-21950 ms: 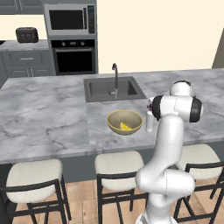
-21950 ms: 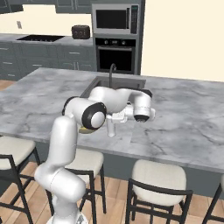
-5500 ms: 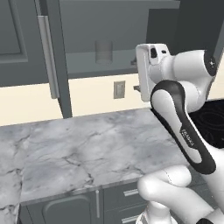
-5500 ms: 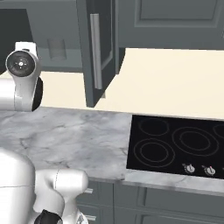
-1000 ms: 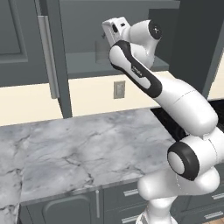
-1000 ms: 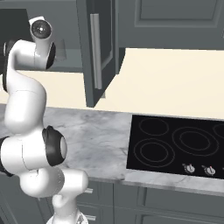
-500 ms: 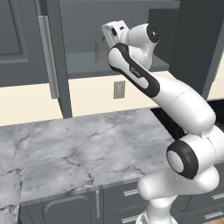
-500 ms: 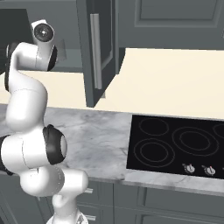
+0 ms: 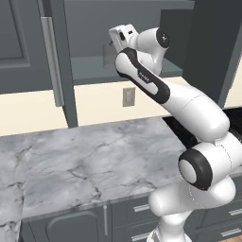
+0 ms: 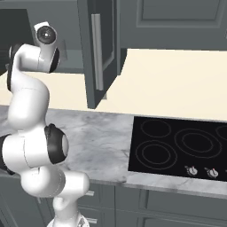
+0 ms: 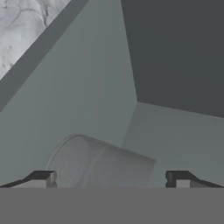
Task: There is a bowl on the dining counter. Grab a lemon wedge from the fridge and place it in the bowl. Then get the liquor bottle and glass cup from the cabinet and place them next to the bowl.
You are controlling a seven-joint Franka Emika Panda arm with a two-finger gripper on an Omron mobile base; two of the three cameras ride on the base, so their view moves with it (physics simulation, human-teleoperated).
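Observation:
A clear glass cup stands on the grey shelf of the open cabinet, and it also shows faintly as the glass cup just left of my hand. My gripper reaches into the cabinet, open, with its fingertips on either side of the cup's near end and not touching it. In the left base view the gripper is at shelf height inside the cabinet. The bowl, lemon wedge and liquor bottle are out of view.
The cabinet's open door hangs left of my arm; from the right it is the door. Below lie the marble counter and a black cooktop. A wall outlet sits under the shelf.
My hand has dropped a little and edged further into the cabinet toward the glass cup. The jaws stayed open.

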